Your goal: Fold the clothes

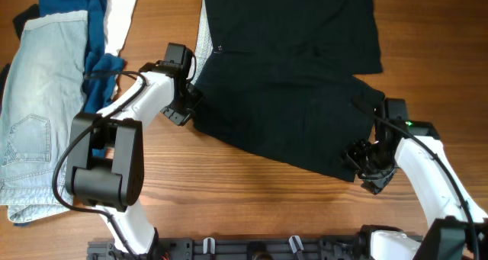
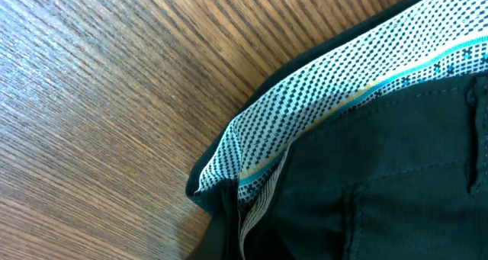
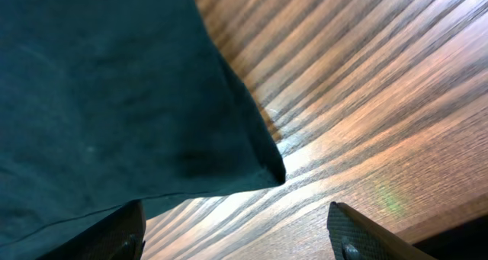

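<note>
We judge nothing folded yet: the black shorts (image 1: 290, 77) lie flat mid-bench (image 1: 252, 191), our right fingers (image 3: 364, 233) spread about a hem corner, the left fingers (image 1: 181, 111) at the waistband untellable, jeans (image 1: 38, 100) heaped at the left edge.

the shorts (image 1: 290, 69) are plain black, their waistband lining (image 2: 343, 85) pale with dark dots and a teal stripe. the jeans (image 1: 38, 115) are faded light blue, the table (image 1: 252, 191) brown woodgrain.
</note>
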`<state>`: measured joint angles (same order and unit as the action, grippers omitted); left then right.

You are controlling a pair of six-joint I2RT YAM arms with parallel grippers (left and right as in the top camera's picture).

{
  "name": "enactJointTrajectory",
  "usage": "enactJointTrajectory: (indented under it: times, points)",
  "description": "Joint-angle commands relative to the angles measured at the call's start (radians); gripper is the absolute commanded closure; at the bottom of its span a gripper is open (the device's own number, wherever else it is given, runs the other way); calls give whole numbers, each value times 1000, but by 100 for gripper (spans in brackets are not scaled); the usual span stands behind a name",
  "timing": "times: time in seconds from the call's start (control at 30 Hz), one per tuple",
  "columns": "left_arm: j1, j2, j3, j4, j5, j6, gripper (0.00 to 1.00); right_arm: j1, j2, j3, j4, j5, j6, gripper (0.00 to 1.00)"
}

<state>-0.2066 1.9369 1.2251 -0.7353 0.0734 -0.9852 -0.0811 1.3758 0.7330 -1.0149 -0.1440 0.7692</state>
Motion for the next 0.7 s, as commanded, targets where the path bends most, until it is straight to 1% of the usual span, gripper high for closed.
enactJointTrajectory:
  times: [0.0,0.1,0.17,0.3,0.4,0.47,0.53,0.6,0.63,0.67]
  points:
    - [1,-24,-13,3,-18,13,96,13,30,-5,9,-60,23,23]
    - [1,-24,-13,-5,-18,13,96,70,39,-7,2,-63,30,23]
    - [1,-24,-13,-9,-18,13,96,106,51,-8,24,-36,72,23]
    - [1,-23,-13,-12,-18,13,96,135,113,-8,63,-31,79,24]
    - [1,-24,-13,-20,-19,13,96,140,191,-8,130,35,134,25]
    - [1,-24,-13,-35,-19,13,96,140,215,-8,146,92,194,28]
    - [1,-23,-13,-43,-19,13,96,140,215,-8,157,143,223,44]
    - [1,-24,-13,-51,-18,13,96,132,215,-8,164,171,225,70]
    - [1,-24,-13,-59,-18,13,96,124,215,-8,167,175,225,79]
    - [1,-24,-13,-76,-18,15,96,114,215,-8,177,175,206,96]
